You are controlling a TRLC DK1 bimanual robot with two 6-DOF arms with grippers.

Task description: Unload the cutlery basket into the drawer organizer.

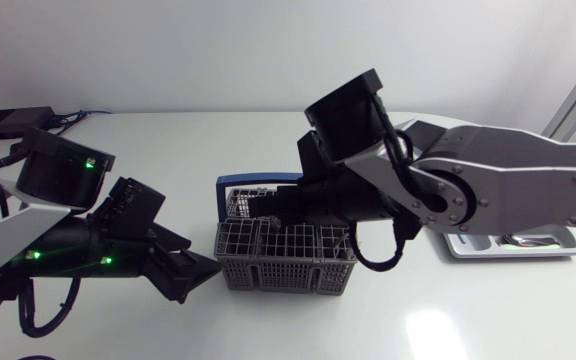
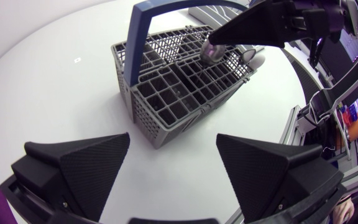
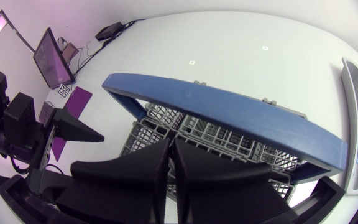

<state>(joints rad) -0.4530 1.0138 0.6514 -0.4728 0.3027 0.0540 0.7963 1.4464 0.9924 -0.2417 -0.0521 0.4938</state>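
Here the blue handle (image 3: 229,106) is standing behind our right gripper (image 3: 171,146), clenching a utensil (image 2: 214,52) in the basket (image 2: 160,127); our left gripper (image 2: 173,140) is gaping.

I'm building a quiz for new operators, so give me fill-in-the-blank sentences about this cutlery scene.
1. The cutlery basket has a ___ handle.
2. The left gripper, beside it, is ___.
3. The right gripper is down inside the ___.
4. The drawer organizer lies on the ___ arm's side.
Missing: blue; open; basket; right.
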